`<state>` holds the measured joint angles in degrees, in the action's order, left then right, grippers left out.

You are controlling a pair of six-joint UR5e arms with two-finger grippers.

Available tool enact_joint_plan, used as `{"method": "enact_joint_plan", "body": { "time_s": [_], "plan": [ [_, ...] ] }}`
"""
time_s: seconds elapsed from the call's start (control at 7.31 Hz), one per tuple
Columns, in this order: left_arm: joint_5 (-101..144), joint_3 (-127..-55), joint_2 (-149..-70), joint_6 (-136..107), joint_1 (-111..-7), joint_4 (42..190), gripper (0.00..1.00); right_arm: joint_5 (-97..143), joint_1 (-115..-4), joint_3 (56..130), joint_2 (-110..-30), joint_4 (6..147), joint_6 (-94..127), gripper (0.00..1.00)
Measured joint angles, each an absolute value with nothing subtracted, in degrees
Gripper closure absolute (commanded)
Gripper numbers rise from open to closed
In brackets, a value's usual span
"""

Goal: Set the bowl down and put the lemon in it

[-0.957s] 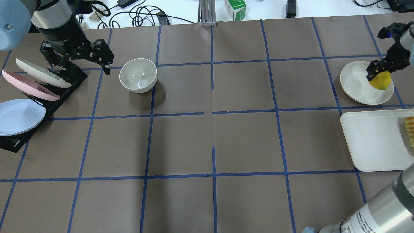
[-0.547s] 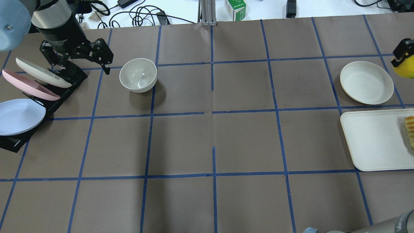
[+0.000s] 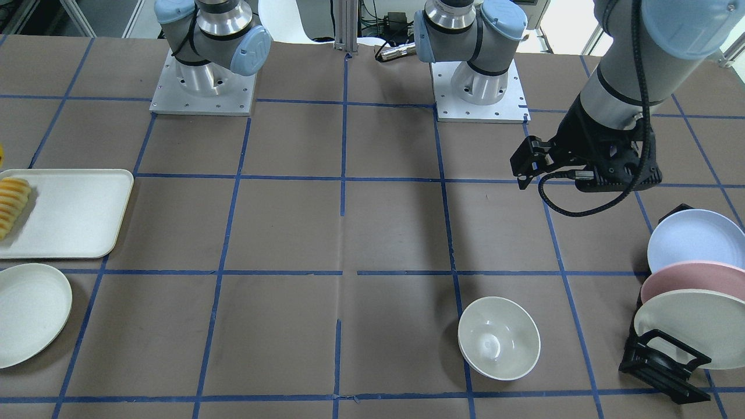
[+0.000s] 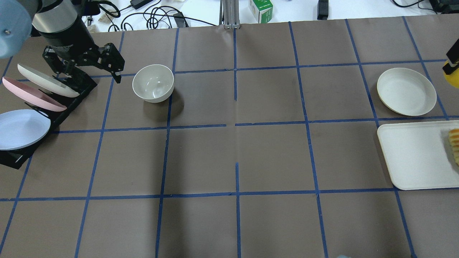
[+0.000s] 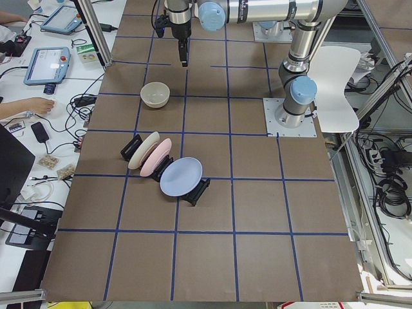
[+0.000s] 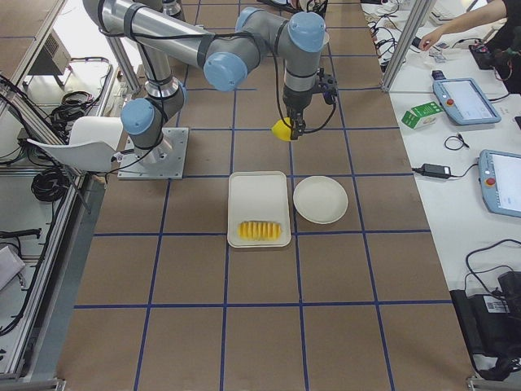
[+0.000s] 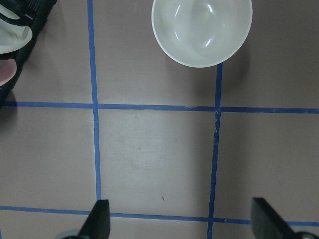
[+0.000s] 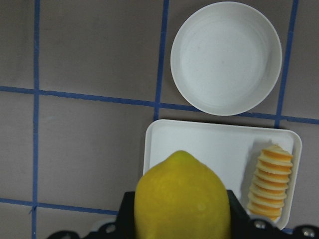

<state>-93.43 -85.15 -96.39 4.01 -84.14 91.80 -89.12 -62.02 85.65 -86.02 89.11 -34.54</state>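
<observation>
We see the left gripper, jaws spread, hovering just beside the bowl; the right gripper pinches the lemon well apart from it.

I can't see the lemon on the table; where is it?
In the exterior right view the lemon hangs in the right gripper above the table, just past the white tray and flat plate.

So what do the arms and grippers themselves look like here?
The left arm and right arm are silver tubes with pale blue joint caps, on square metal base plates. The left gripper and right gripper are black, two-fingered; a black cable loops beside the left one.
</observation>
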Motion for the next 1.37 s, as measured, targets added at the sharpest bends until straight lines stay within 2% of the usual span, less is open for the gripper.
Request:
{"method": "enact_joint_plan", "body": {
  "time_s": [0.82,1.09,1.37],
  "plan": [
    [-92.7,-88.6,-96.0,4.9,-84.4,91.9,0.00,-87.7,-86.6,85.1,-86.7,89.2,-4.4,0.88],
    [-91.0,-88.7,-97.6,5.0,-83.5,90.3,0.00,-87.7,-91.4,85.4,-85.8,91.1,2.0,0.88],
    [-88.6,-88.8,-100.7,5.2,-83.1,82.5,0.00,-87.8,-92.8,85.4,-85.2,91.5,3.3,0.88]
  ]
}}
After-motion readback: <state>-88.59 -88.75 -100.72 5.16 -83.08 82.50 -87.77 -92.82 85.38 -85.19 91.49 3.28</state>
